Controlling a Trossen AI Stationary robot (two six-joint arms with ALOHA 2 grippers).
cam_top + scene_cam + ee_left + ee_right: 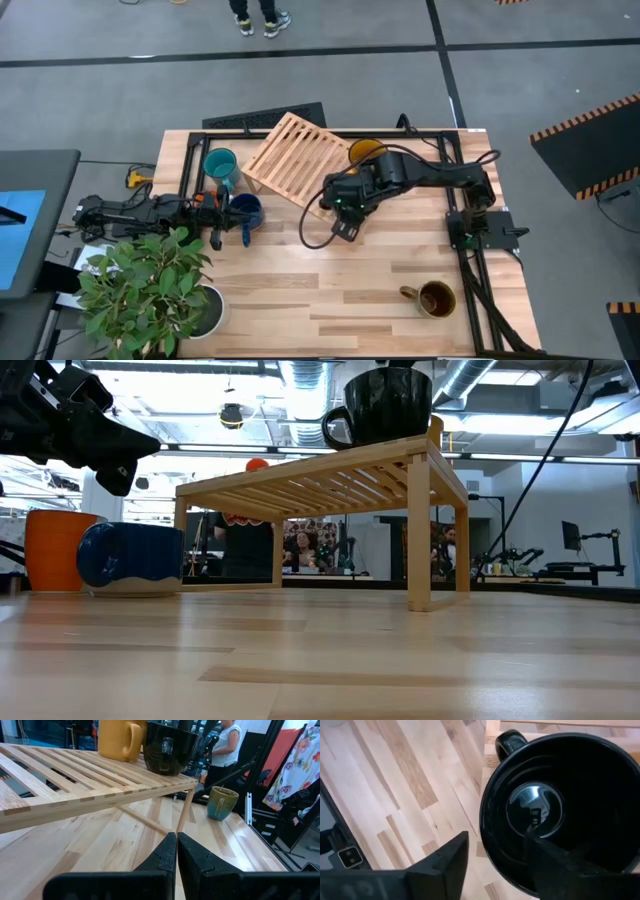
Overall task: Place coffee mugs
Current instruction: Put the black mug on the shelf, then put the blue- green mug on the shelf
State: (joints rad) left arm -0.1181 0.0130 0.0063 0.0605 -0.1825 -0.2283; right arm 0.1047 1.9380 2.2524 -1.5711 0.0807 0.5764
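A black mug (385, 405) stands upright on a corner of the wooden slatted rack (292, 158), with a yellow mug (117, 739) behind it on the slats. My right gripper (496, 839) hovers open over the black mug (555, 805), one finger above its hollow and one outside the rim, touching nothing. My left gripper (176, 851) is shut and raised above the table beside the dark blue mug (245, 211). The teal mug (220, 164), orange mug (52, 548) and brown-olive mug (435, 298) stand on the table.
A leafy plant in a white pot (150, 290) fills the table's near left corner. The rack stands on legs (418, 530) with open room beneath. Bare wood lies between the rack and the brown-olive mug. People stand beyond the table's far edge.
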